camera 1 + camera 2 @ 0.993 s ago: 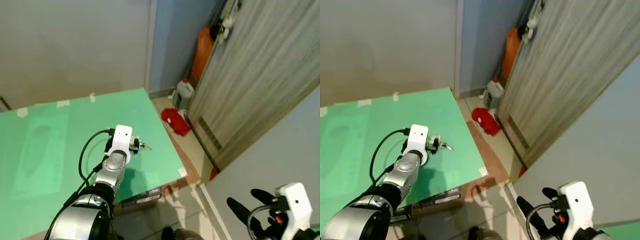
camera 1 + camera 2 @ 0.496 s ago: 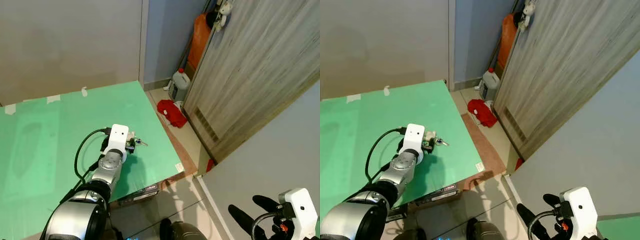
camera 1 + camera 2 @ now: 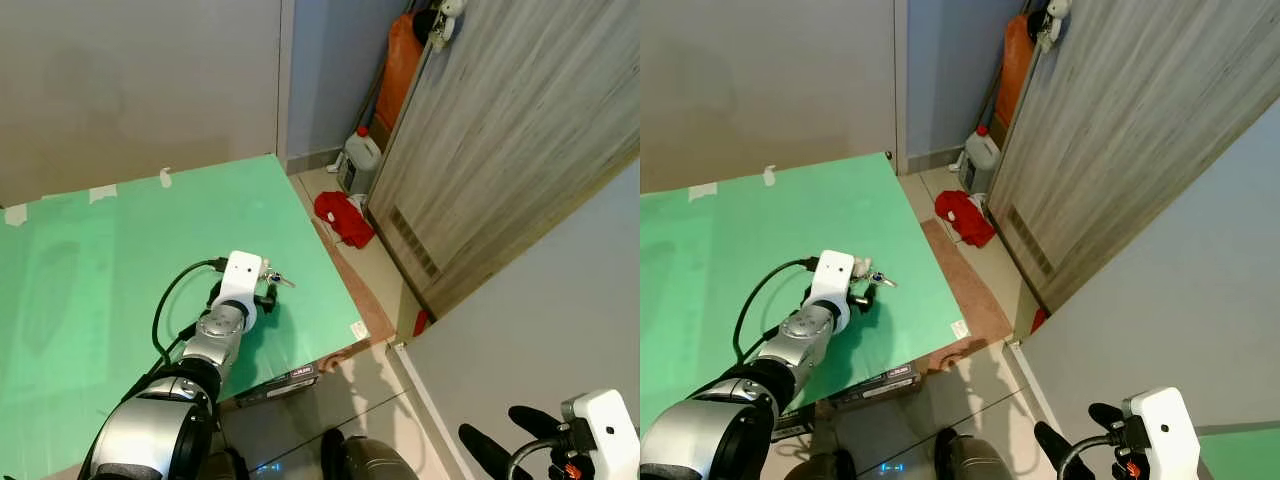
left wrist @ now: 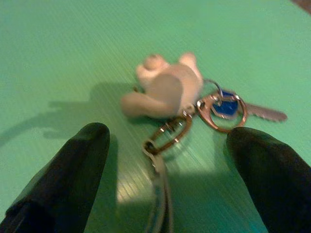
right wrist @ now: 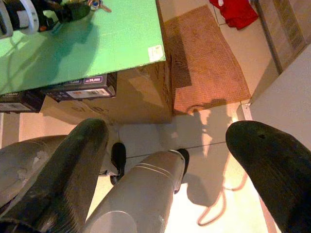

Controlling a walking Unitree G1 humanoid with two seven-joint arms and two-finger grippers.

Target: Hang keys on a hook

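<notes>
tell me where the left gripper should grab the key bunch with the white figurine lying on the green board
Probably at the metal clasp between the white figurine and the blue-headed key, coming straight down from above. The key bunch lies flat on the green board, and the clasp sits centred between the left gripper's open fingers; the flat key offers little to pinch.

Left hand (image 3: 866,292) reaches the keys (image 3: 878,277) (on the green board (image 3: 760,240)).

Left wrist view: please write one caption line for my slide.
Open left hand poised over the keys lying on the green board.
</notes>
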